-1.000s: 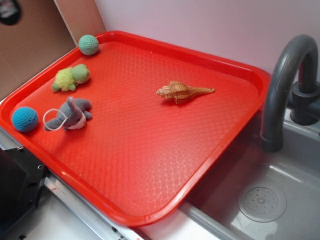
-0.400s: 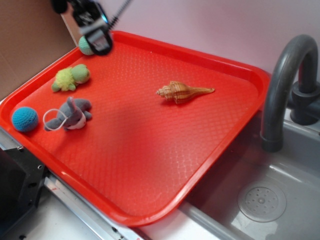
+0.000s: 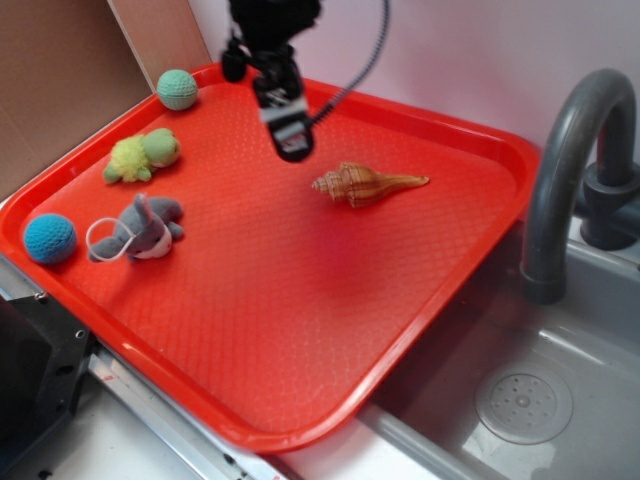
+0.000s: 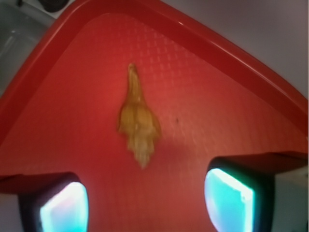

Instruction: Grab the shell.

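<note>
Red plastic tray (image 3: 300, 330) fills most of the exterior view, set beside a grey sink (image 3: 560, 400) with a curved grey faucet (image 3: 560, 170). The shell (image 3: 365, 184) lies flat on the tray, right of centre toward the far rim, knobby whorled end to the left and thin tail pointing right. The gripper (image 3: 290, 135) hangs above the tray just left of the shell and clear of it, a black cable trailing up behind it. Jaw state cannot be read from this view. Along the tray's left side are a teal ball (image 3: 177, 89), a green plush toy (image 3: 143, 155), a grey plush animal (image 3: 140, 229) and a blue ball (image 3: 49, 238), all well apart from the shell.

Wrist view: the shell (image 4: 137, 123) appears blurred at frame centre on the tray (image 4: 231, 111), tail pointing away, whorled end toward the camera. Both fingertips (image 4: 63, 205) sit at the lower corners, spread wide apart, with the shell ahead of the gap and untouched.
</note>
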`<state>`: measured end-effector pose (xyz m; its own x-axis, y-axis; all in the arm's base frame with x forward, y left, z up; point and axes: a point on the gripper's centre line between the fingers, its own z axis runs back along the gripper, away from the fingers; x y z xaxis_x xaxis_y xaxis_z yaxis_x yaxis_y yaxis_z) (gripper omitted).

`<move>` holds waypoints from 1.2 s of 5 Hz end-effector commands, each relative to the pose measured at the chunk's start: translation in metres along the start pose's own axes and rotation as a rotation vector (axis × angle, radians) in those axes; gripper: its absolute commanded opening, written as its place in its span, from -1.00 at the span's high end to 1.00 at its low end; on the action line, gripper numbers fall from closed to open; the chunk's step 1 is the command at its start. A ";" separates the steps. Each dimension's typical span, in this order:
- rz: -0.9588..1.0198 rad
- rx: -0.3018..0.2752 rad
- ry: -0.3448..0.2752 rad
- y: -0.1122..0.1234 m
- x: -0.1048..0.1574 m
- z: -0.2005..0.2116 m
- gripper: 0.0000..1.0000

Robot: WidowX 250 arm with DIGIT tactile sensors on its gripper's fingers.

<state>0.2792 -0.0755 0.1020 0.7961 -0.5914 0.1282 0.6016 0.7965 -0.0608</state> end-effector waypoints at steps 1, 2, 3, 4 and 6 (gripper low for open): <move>-0.077 0.051 0.043 -0.021 0.034 -0.024 -1.00; -0.102 0.041 0.095 -0.024 0.038 -0.049 -1.00; -0.080 0.060 0.155 -0.020 0.032 -0.062 -1.00; -0.056 0.090 0.204 -0.020 0.029 -0.070 -1.00; -0.080 0.106 0.177 -0.027 0.027 -0.063 1.00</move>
<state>0.2951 -0.1076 0.0368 0.7618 -0.6424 -0.0843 0.6464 0.7622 0.0331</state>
